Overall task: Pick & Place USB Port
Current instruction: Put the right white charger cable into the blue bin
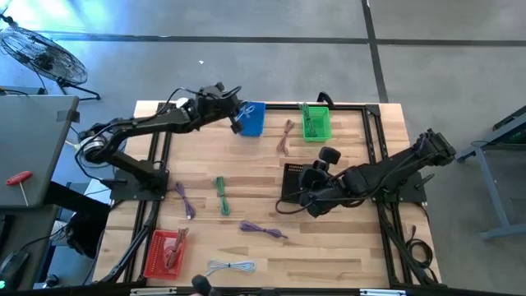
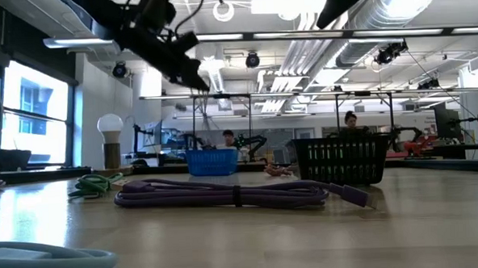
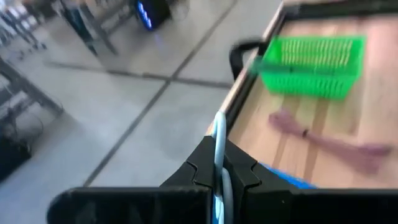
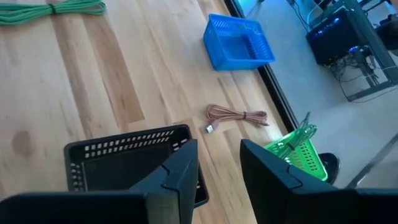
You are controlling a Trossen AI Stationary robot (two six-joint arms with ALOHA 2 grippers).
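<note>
1. Blue basket [image 1: 253,120] at the table's far edge: your left gripper [image 1: 236,115] hovers beside it; right gripper [image 1: 316,200] waits over the black basket [image 1: 293,174]. Purple cables [image 1: 263,231], a green cable [image 1: 222,196] and a white cable [image 1: 231,266] remain unsorted.
2. Low view: purple cable [image 2: 233,193] lies across the foreground.
3. Left wrist: fingers clenched on a pale blue USB cable [image 3: 219,134], not yet released.
4. Right wrist: fingers [image 4: 180,171] parted, empty; pink cable [image 4: 235,116] nearby.

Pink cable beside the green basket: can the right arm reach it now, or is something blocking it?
Probably yes. The pink cable lies bare on the wood, apart from the green basket and blue basket. The right gripper is open over the black basket, which it would likely need to clear.
</note>
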